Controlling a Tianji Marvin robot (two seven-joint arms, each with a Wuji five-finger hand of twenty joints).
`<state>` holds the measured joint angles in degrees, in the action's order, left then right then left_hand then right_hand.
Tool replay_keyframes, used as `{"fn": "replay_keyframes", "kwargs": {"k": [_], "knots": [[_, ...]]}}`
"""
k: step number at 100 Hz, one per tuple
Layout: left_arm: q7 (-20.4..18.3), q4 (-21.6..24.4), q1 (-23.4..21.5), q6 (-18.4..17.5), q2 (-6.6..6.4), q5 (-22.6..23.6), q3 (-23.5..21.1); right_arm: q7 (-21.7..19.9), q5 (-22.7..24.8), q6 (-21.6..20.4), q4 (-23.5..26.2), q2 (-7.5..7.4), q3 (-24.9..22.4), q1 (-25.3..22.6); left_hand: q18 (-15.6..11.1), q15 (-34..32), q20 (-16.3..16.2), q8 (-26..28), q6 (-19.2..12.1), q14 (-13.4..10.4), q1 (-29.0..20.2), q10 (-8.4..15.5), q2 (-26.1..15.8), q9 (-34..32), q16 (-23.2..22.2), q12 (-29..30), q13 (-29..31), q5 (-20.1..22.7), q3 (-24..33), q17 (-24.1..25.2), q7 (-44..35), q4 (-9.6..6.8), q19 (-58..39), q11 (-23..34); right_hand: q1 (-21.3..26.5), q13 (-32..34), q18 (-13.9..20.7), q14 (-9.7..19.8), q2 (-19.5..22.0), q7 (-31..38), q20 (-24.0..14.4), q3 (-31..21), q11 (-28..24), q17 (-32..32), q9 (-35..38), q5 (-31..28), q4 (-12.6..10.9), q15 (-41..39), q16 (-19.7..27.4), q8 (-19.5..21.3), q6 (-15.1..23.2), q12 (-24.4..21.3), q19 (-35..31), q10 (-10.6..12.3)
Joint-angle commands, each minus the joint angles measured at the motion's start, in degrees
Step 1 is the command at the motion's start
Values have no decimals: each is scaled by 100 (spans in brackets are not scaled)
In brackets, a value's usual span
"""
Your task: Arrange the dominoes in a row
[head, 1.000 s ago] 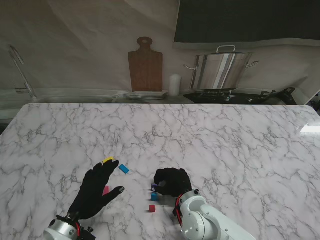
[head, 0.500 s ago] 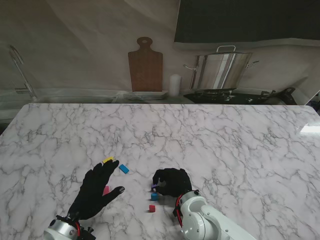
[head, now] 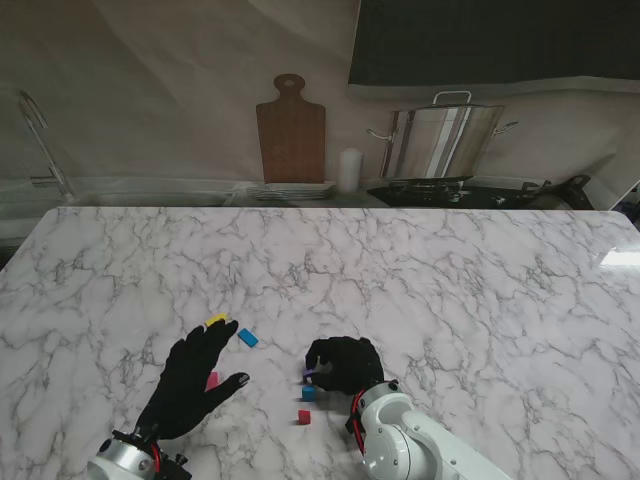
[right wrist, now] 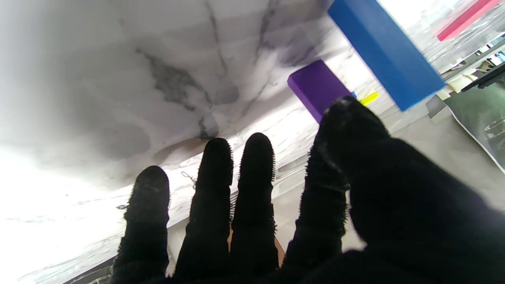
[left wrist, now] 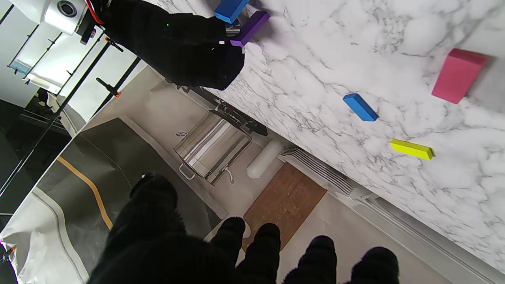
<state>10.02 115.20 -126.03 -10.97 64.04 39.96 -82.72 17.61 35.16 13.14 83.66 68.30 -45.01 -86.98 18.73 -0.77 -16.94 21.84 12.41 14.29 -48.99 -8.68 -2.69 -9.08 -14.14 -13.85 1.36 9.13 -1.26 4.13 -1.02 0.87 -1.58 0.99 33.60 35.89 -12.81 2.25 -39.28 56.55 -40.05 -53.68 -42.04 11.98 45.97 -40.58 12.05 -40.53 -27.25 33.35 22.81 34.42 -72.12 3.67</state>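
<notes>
Left hand point(head: 192, 385) in a fuzzy black knitted glove, five separate fingers, right hand point(head: 345, 363) gloved alike, glossy white rounded arm segments point(head: 400, 445), red cables point(head: 354, 402) looped at each wrist, silver-grey left wrist cuff point(head: 118, 458)

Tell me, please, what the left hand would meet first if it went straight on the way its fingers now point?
Probably the yellow domino, just beyond the fingertips of the left hand. The blue domino lies slightly right of that line. Height above the table is unclear, so the hand might pass over it.

Even, soft light; glare patch on worktop point(head: 622, 258) far right edge (right wrist view overexposed, blurred close-up).
</notes>
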Motion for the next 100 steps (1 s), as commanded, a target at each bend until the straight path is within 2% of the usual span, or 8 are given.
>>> {"fn": "replay_keyframes", "kwargs": {"k": [1,100], "knots": [[-73,5,-23,2,9,6,21,-36,4,54,6,-2,-3,-44,-98,42,-58,55,-15,-30,-57,83,80,109,65,-35,-73,-162,8,61,-33,-62,-13,-54,-37,49,77,-46,19,152,-89,-20,24,-4,59,-141,72,-59,28,33,66,75,-57,28],[-75,20,-26,-14,10,12,-1,-155,36,176,52,-31,-4,-33,-96,41,-60,56,-17,-28,-65,83,83,108,63,-34,-74,-162,11,62,-31,-63,-14,-55,-245,-23,80,-59,44,26,-93,73,11,-17,-46,56,25,-59,24,-112,-196,-23,-69,-5]]}}
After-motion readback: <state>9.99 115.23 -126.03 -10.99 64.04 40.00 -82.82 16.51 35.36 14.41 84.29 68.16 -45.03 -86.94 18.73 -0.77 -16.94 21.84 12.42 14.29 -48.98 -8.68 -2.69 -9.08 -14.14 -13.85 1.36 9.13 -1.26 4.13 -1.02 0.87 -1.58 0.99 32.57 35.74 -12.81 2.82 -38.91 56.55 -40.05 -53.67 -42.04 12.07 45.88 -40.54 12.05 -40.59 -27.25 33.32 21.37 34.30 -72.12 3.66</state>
